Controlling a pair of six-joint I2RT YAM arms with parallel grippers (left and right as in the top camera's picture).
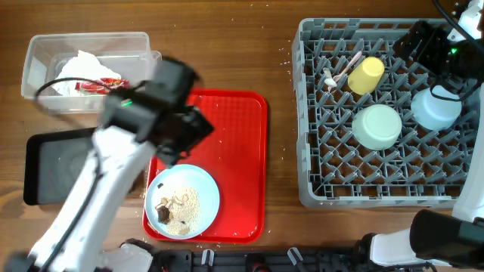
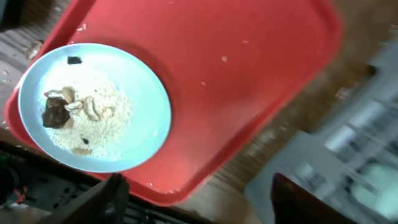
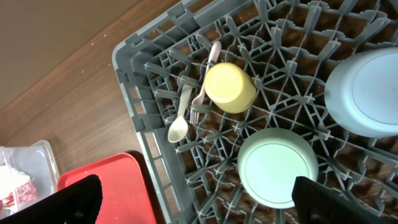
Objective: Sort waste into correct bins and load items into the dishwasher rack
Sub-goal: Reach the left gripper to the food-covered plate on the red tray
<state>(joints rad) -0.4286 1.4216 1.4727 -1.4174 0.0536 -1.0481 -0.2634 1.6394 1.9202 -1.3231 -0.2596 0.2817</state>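
The light blue plate lies on the red tray and holds beige crumbs and a dark brown lump. My left gripper hovers high above the plate's far side; in the left wrist view it is open and empty. White napkins and the red wrapper lie in the clear box. The black tray is next to it. The grey rack holds the yellow cup, mint bowl, light blue bowl and white fork. My right gripper is open above the rack.
A beige spoon lies beside the fork in the rack. My left arm crosses over the black tray's right side. Small crumbs are scattered on the wooden table between the red tray and the rack.
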